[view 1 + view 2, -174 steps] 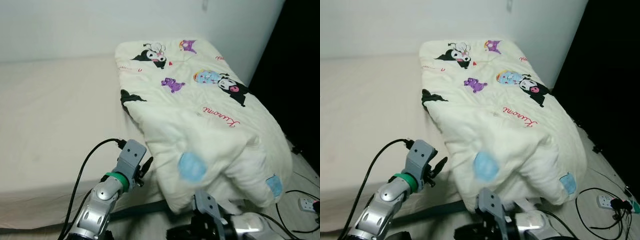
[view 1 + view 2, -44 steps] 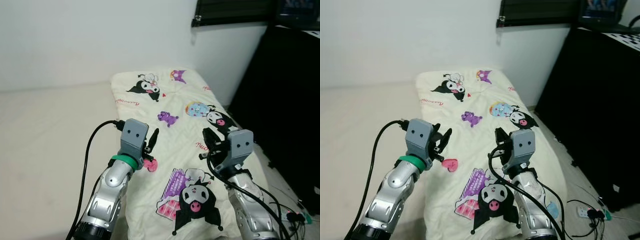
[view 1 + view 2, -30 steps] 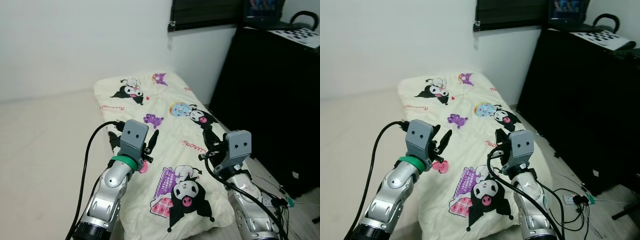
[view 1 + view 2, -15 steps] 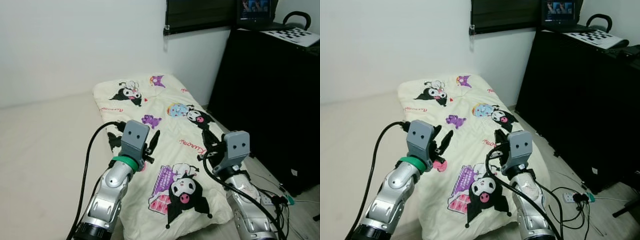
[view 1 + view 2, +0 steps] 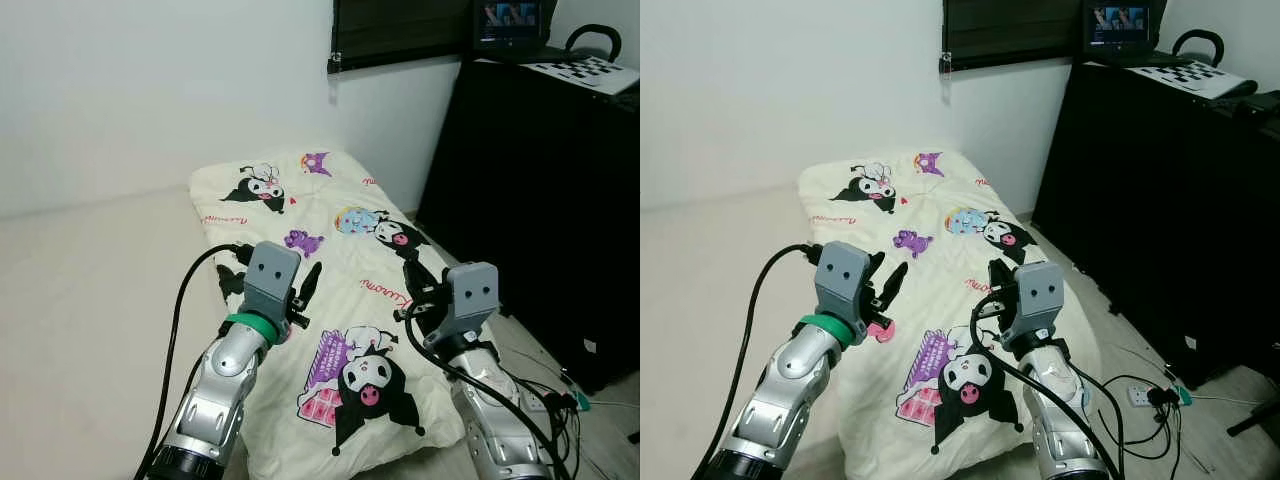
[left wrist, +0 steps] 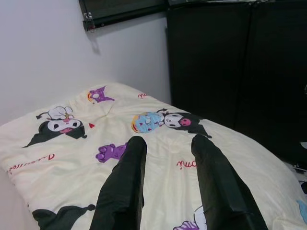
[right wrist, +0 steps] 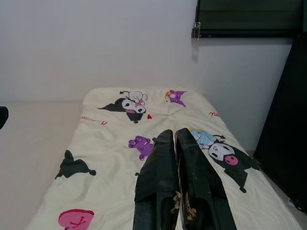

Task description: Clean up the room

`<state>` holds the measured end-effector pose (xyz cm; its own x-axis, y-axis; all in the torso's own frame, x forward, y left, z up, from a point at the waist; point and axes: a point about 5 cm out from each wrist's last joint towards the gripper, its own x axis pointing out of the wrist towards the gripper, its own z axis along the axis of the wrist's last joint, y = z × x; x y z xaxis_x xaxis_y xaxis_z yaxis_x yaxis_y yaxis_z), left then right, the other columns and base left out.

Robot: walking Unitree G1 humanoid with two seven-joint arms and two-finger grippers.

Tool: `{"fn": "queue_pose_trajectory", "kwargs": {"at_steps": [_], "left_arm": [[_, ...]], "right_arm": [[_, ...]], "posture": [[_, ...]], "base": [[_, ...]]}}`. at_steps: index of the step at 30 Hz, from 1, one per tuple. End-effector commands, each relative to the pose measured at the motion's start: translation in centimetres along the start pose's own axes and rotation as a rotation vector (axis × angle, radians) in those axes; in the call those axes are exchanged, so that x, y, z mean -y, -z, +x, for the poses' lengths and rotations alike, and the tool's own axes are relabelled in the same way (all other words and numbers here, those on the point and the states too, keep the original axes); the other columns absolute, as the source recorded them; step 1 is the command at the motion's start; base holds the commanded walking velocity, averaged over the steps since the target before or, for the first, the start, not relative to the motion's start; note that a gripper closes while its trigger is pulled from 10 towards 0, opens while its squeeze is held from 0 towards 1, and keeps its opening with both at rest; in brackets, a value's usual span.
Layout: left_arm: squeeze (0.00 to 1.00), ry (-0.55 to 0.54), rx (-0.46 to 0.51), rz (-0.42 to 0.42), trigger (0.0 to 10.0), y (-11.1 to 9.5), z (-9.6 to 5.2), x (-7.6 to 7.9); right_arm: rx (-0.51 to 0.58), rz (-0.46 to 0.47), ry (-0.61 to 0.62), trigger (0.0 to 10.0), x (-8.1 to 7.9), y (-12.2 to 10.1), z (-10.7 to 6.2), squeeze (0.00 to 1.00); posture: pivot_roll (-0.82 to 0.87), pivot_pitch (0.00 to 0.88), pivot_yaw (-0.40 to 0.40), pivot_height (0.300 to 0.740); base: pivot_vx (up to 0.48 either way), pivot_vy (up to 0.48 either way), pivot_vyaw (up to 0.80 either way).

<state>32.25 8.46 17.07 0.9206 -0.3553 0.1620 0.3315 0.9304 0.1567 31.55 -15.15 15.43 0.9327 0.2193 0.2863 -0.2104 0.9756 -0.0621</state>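
A cream blanket [image 5: 335, 225] printed with cartoon characters lies spread flat along the right side of the bed [image 5: 90, 280], its near end hanging over the foot. My left gripper [image 5: 300, 290] is raised above the blanket's left edge, and the left wrist view shows its two black fingers [image 6: 127, 177] apart with nothing between them. My right gripper [image 5: 412, 292] hovers over the blanket's right half. In the right wrist view its fingers [image 7: 160, 167] are pressed together and hold nothing.
A tall black cabinet [image 5: 540, 180] stands close to the bed's right side, leaving a narrow floor strip. A power strip and cables [image 5: 1145, 395] lie on that floor. A dark window blind [image 5: 400, 30] hangs on the white wall behind.
About six seconds ago the blanket was bunched and folded at the bed's foot with my grippers low beside it. Now it lies flat and both arms are raised. Hardly anything differs over the last half second.
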Motion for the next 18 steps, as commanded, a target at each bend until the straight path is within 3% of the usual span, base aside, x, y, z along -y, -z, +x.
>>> {"fn": "queue_pose_trajectory", "kwargs": {"at_steps": [1, 18], "left_arm": [[0.00, 0.004, -0.036, 0.002, 10.0, 0.72, -0.32, 0.09], [0.00, -0.014, -0.045, -0.012, 10.0, 0.83, -0.32, -0.05]], "right_arm": [[-0.024, 0.004, 0.003, 10.0, -0.07, 0.47, -0.13, 0.00], [-0.032, 0.000, 0.006, 10.0, 0.02, 0.61, -0.18, 0.00]], "posture": [[-0.15, 0.052, 0.053, 0.740], [-0.15, 0.055, 0.051, 0.740]], "base": [[0.000, 0.000, 0.00], [0.000, 0.000, 0.00]]}}
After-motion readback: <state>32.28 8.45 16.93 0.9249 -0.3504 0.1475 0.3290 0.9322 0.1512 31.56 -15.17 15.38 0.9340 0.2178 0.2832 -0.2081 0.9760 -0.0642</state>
